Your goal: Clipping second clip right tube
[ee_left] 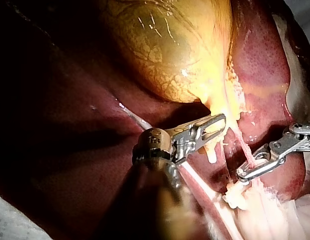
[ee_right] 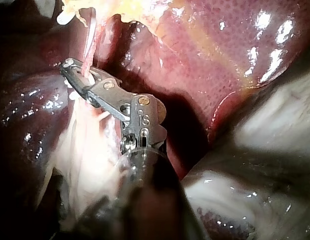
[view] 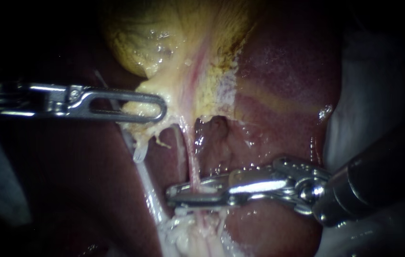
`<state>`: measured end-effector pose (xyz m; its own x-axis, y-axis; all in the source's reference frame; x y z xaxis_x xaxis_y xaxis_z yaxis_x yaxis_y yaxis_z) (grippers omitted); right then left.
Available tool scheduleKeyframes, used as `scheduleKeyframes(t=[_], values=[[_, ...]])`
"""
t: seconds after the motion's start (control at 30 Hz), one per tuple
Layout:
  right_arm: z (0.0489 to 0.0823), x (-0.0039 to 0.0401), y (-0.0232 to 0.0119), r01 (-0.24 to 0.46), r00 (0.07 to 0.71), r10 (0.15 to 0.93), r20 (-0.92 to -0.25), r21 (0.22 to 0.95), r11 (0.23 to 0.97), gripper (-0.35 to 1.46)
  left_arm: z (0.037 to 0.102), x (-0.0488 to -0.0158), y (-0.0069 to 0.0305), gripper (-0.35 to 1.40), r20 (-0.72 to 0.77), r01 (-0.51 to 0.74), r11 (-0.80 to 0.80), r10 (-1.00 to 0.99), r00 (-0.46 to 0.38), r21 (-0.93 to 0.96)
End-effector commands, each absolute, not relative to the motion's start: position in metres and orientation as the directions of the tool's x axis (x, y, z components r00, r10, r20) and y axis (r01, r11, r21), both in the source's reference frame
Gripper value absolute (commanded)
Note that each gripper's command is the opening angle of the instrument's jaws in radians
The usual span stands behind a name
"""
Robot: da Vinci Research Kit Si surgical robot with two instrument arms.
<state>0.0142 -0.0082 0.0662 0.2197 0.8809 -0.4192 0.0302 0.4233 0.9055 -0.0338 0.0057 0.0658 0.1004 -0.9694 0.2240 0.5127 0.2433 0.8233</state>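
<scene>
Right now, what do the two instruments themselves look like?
Both are shiny silver metal. The left instrument has long slotted jaws with rounded tips and a pinned hinge. The right instrument has slimmer jaws on a linked, riveted wrist and a thick dark shaft.

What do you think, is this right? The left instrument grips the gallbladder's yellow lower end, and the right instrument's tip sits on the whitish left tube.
Not quite. The tip of the right instrument sits on the thin pink right tube, not on the whitish left tube, as the endoscope view shows. The left instrument does grip the yellow lower end of the gallbladder.
</scene>
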Motion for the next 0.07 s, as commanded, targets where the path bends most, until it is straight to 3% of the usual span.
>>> scheduleKeyframes(t=[0.03,0.07], values=[[0.0662,0.0142,-0.0082,0.030,0.220,0.881,-0.419,0.906,0.423,-0.35,0.0659,-0.0338,0.0058,-0.35,0.224,0.513,0.243,-0.969,0.100,0.823],[0.0662,0.0142,-0.0082,0.031,0.220,0.881,-0.419,0.906,0.423,-0.35,0.0659,-0.0339,0.0058,-0.35,0.224,0.513,0.243,-0.969,0.100,0.823]])
